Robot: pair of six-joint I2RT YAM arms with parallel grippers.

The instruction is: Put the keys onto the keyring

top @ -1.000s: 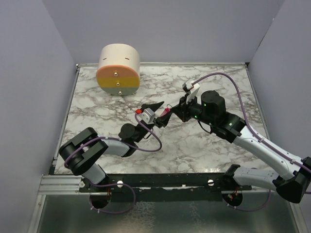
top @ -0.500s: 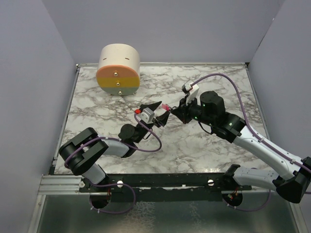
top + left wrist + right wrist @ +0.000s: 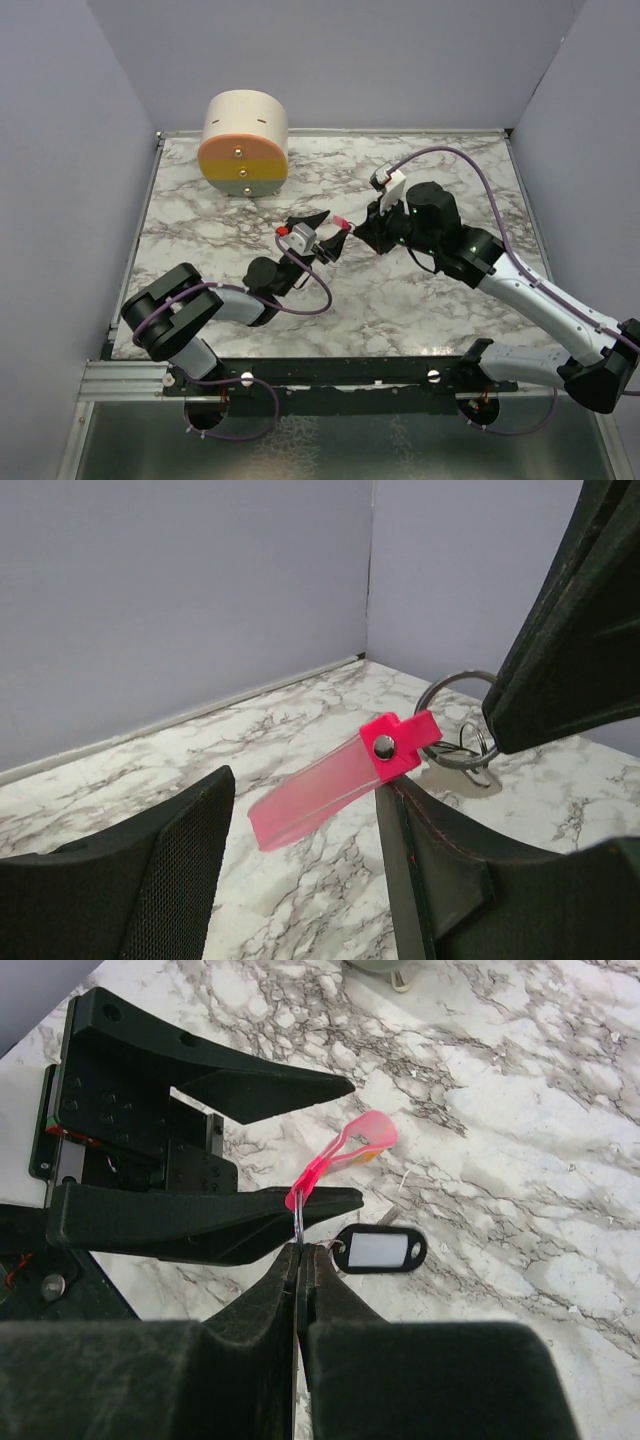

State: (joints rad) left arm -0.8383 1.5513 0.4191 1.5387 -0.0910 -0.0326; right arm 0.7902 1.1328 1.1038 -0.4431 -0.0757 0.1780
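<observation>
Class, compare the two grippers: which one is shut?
The right gripper: its jaws pinch the metal ring carrying the pink strap. The left gripper stands open, the strap between its jaws.

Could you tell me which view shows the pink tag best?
Left wrist: the pink tag lies broadside, its snap clear. The right wrist shows a thin loop; the top view only a speck.
</observation>
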